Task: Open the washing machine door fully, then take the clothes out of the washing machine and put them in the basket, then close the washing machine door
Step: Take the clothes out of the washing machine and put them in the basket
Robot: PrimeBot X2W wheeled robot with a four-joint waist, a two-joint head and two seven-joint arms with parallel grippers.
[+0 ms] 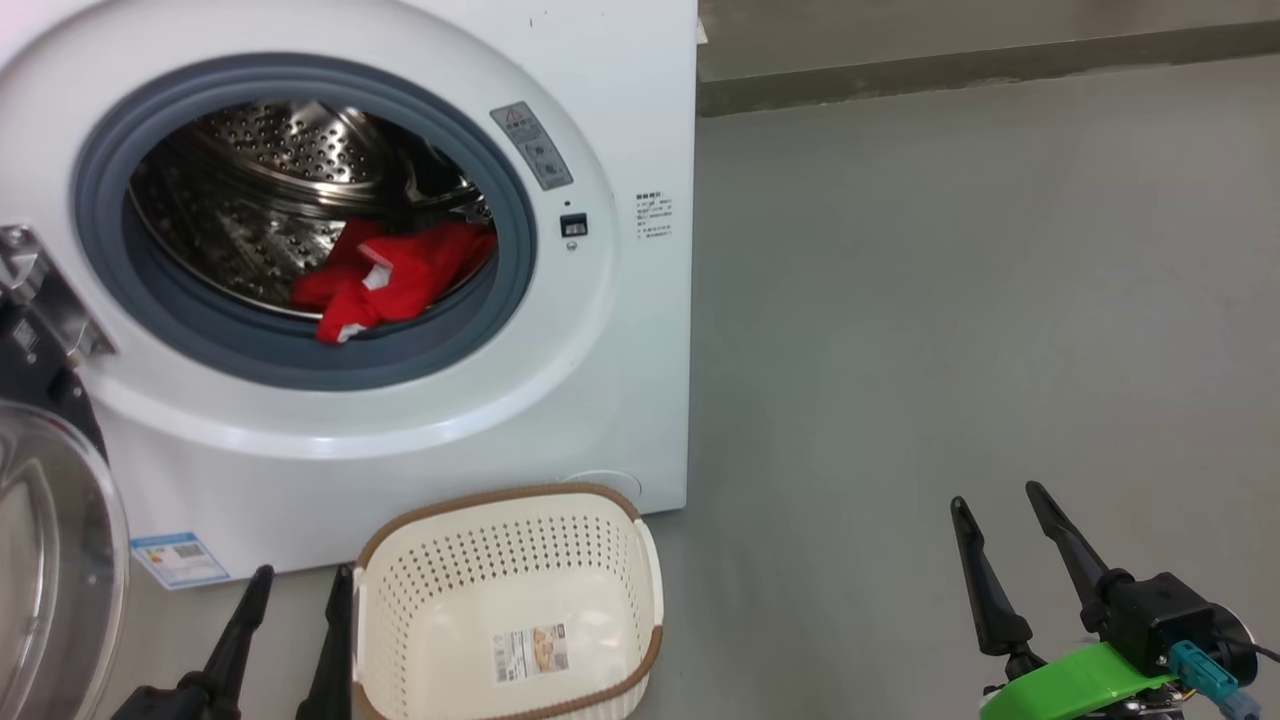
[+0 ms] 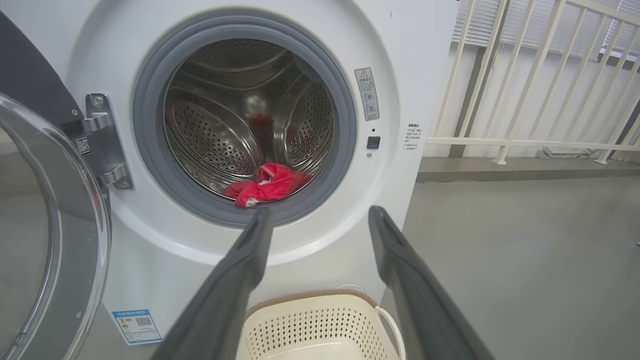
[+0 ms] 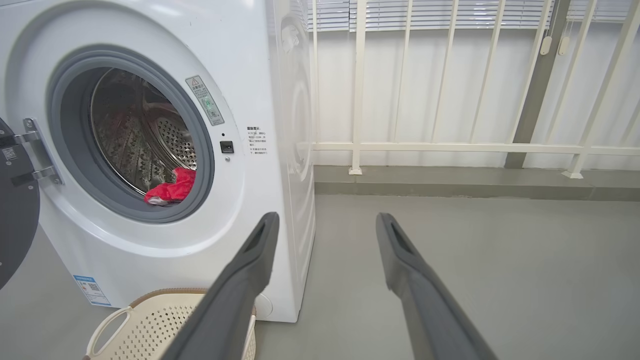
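The washing machine (image 1: 400, 470) stands at the far left, and its round door (image 1: 50, 560) is swung open to the left on its hinge. The red clothes (image 1: 390, 280) lie bunched at the bottom front of the steel drum, with one fold reaching the grey rubber ring (image 1: 300, 350). The cream basket (image 1: 500, 560) sits on the grey floor (image 1: 950, 300) just in front of the machine, its paper label showing on the bottom. The left gripper (image 1: 305, 572) hovers just left of the basket, fingers apart with nothing between them. The right gripper (image 1: 997, 495) hangs well to the right over the floor, its fingers likewise spread and gripping nothing.
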